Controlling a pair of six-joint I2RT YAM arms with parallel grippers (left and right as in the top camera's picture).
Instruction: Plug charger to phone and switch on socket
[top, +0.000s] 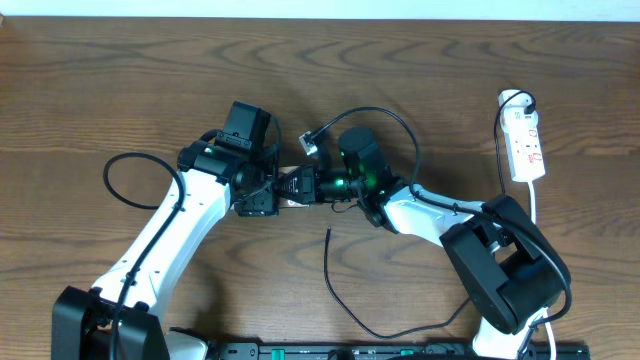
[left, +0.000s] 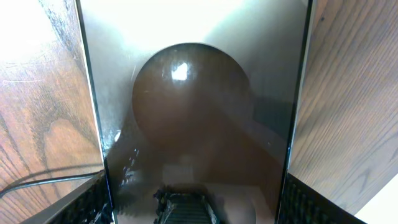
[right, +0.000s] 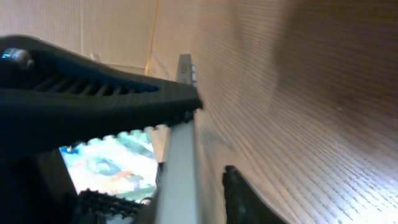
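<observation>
The phone (left: 193, 112) fills the left wrist view, glossy and dark. It spans my left gripper (left: 196, 202), and its long edges lie against both fingers (left: 87, 202). My right gripper (right: 214, 137) straddles the phone's thin pale edge (right: 183, 162). One serrated finger (right: 124, 106) lies over the lit screen side. The other finger (right: 239, 193) stands just off the back. In the overhead view both grippers (top: 275, 190) (top: 305, 185) meet mid-table and cover the phone. The charger (top: 330, 275) lies loose in front, with its tip (top: 328, 232) free. The socket (top: 526, 148) sits at the far right.
A black arm cable (top: 390, 118) loops behind the right wrist, and another (top: 112, 185) loops left of the left arm. The socket's white cord (top: 535, 205) runs toward the right arm's base (top: 505, 265). Bare wood lies at the back and left.
</observation>
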